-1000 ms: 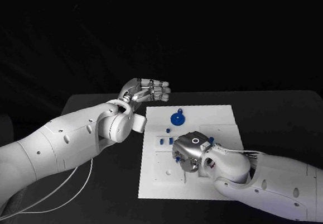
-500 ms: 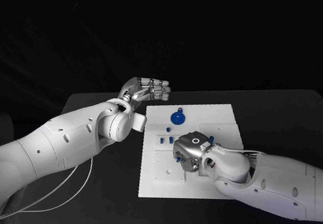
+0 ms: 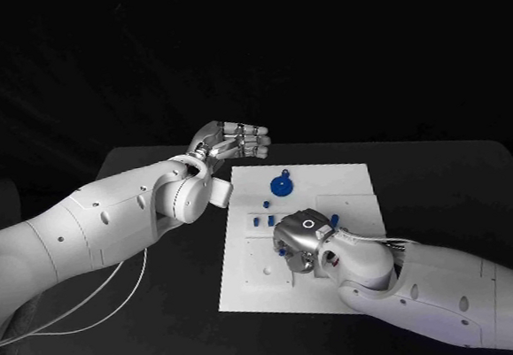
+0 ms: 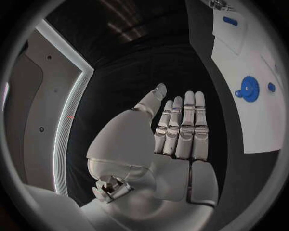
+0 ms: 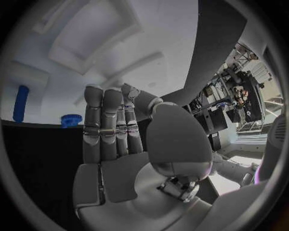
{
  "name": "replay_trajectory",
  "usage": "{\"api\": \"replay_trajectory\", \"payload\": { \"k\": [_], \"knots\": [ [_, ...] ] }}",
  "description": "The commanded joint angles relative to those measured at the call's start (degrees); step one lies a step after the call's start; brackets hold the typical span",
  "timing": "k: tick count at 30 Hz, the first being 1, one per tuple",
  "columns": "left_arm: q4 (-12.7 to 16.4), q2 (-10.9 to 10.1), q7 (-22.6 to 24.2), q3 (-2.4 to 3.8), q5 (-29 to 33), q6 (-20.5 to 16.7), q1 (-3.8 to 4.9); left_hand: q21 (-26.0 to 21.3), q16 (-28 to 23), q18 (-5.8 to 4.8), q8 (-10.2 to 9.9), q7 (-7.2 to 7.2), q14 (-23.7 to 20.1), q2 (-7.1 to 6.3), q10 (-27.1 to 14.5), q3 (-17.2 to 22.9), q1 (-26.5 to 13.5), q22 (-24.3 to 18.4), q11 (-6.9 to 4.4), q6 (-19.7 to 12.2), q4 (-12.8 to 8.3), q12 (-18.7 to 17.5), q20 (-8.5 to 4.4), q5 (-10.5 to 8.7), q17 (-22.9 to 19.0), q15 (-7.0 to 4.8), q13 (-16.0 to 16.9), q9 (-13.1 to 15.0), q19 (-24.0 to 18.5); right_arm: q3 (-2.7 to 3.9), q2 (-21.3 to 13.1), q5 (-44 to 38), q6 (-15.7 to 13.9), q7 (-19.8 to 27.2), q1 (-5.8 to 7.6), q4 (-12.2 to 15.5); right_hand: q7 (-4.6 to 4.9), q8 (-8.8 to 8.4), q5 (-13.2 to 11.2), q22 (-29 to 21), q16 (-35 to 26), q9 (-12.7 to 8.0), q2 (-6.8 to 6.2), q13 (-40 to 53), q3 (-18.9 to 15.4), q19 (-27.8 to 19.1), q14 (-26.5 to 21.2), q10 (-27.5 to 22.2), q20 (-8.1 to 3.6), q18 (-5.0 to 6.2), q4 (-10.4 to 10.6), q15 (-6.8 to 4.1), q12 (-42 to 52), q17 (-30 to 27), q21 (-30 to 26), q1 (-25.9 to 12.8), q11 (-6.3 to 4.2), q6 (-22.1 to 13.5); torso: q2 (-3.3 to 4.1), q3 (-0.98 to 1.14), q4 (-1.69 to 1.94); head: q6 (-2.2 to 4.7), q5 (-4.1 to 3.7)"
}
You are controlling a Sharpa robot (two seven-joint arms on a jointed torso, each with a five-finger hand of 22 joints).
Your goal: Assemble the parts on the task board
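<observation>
— Black table [image 3: 464, 184] under a dark room; what sits on it?

— A white task board [image 3: 336, 186] in the middle, its long side running from near to far. A round blue gear-like part [image 3: 283, 188] stands near the board's far left corner, and a few small blue parts [image 3: 263, 220] lie in a row just nearer than it, along the left side.

— Where is the right hand?

— The right hand [image 3: 303, 235] is low over the middle of the board, back upward, holding a small blue part at the fingertips. In its wrist view the fingers [image 5: 108, 127] lie straight and side by side toward the white surface; a blue peg [image 5: 21, 102] and a small blue toothed part [image 5: 71, 119] lie beyond the fingertips.

— And the left hand?

— The left hand [image 3: 233, 141] hangs above the table's far edge, off the board's far left corner and apart from it. Its wrist view shows the palm flat, fingers [image 4: 183, 125] extended together, thumb apart, empty, with the gear-like part [image 4: 248, 88] well off to the side.
</observation>
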Motion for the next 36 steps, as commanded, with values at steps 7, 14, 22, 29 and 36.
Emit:
{"api": "replay_trajectory", "payload": {
  "k": [7,14,22,29,36],
  "knots": [
    [0.08,0.25,0.1,0.05,0.38,0.92,0.07,0.27,-0.18,-0.65,0.06,-0.06,-0.29,-0.28,-0.38,-0.08,0.24,-0.62,0.07,-0.33,0.45,-0.06,0.02,-0.17,0.1,0.01,-0.02,0.04,0.24,-1.02,0.93,-0.91,2.33,-0.31,-0.22,-1.45,0.02,0.4,0.47,1.95,-0.42,0.02,0.56,0.04,-0.01,0.01,0.15,0.07,-0.26,1.12,-0.37,-0.19,0.14,0.04,-0.5,-0.3,0.04,0.11,0.0,-0.03,0.07,0.03,-0.04],
    [0.11,0.22,-0.1,0.05,0.38,1.15,0.07,0.28,-0.19,-0.67,0.05,-0.04,-0.38,-0.35,-0.45,-0.13,0.22,-0.84,0.09,-0.39,0.49,-0.07,0.06,-0.23,0.09,0.05,-0.02,0.04,0.22,-1.39,1.1,0.11,2.1,-0.05,-0.21,-2.02,1.55,0.23,0.44,1.88,-0.3,-0.82,0.07,-0.21,0.94,-0.33,-0.07,-5.28,0.6,1.83,-0.33,0.95,0.06,0.03,-1.45,-0.46,1.75,-4.9,-0.02,-0.01,-0.01,0.02,0.01],
    [0.17,0.01,-0.4,0.05,0.37,1.36,0.07,0.23,-0.19,-0.68,0.05,-0.02,-0.57,-0.41,-0.6,-0.19,0.25,-1.14,0.15,-0.56,0.54,-0.06,0.13,-0.23,0.08,0.12,-0.02,0.04,0.12,-1.49,0.13,1.29,-1.4,-0.18,-0.21,-1.26,2.21,0.31,0.44,0.92,-0.75,-0.86,-4.39,-0.31,2.56,-0.93,-0.61,-14.86,1.97,4.12,-0.66,2.09,0.07,-0.89,-5.29,-0.35,4.14,-10.55,-0.02,0.0,0.03,0.14,-0.1],
    [0.29,-0.37,-0.64,0.05,0.38,1.51,0.07,0.23,-0.19,-0.68,0.05,-0.02,-0.57,-0.41,-0.6,-0.19,0.25,-1.14,0.15,-0.56,0.54,-0.06,0.13,-0.23,0.08,0.12,-0.02,0.04,0.12,-1.48,-1.68,2.35,-4.31,-1.05,-0.2,1.15,1.86,0.3,0.71,0.73,-1.15,-0.88,-5.05,-0.32,-0.25,-0.93,-1.04,-16.94,2.71,4.75,-0.13,2.47,0.05,-2.72,-6.99,1.58,4.58,-11.83,-0.05,0.0,-0.07,0.24,-0.27],
    [0.38,-0.83,-0.8,0.04,0.42,1.64,0.07,0.24,-0.17,-0.66,0.05,0.03,-0.59,-0.42,-0.71,-0.2,0.31,-1.35,0.19,-0.64,0.56,-0.07,0.14,-0.18,0.09,0.13,-0.02,0.04,0.16,-0.54,-4.6,3.14,-6.47,-2.56,-0.16,4.61,1.87,0.3,0.4,0.98,-0.96,-0.88,-5.5,-0.32,0.67,-0.67,-1.05,-16.65,2.65,4.79,0.16,2.39,0.05,-3.33,-7.23,1.6,4.51,-11.51,-0.06,-0.01,-0.09,0.7,-0.73]
  ]
}}
